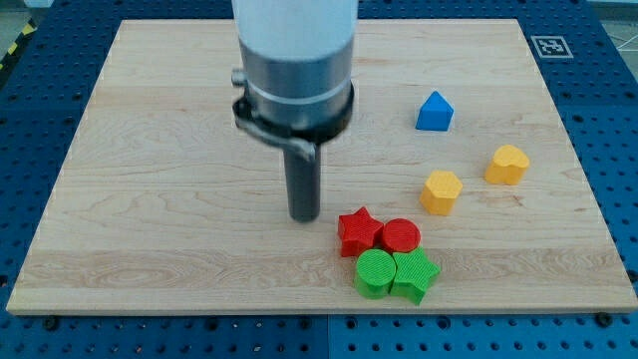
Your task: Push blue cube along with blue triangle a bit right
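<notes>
The largest thing in view is the pale wooden board surface, a light-grained rectangle lying on a blue perforated base, with a small black-and-white marker tag at its far right corner. Next in size is the arm's white and grey cylindrical body, coming down from the far edge at centre-left and narrowing to a straight dark rod. There is no grasping tool here, so nothing opens, closes or grips; the rod ends at my tip, which rests on the surface left of centre.

The small blocks all lie to the right of my tip. Nearest is a red star-shaped block, just beside my tip on its right and slightly nearer, without clear contact. A red round cylinder block touches the star on the right. Just nearer than these sit a green round cylinder block and a green star-shaped block, pressed together in one tight cluster with the red pair.

Farther right, a yellow block of roughly hexagon shape and a yellow heart-like block lie apart from each other. The blue triangle-roofed block stands alone on the far right, well apart from my tip. I can make out only this one blue block.
</notes>
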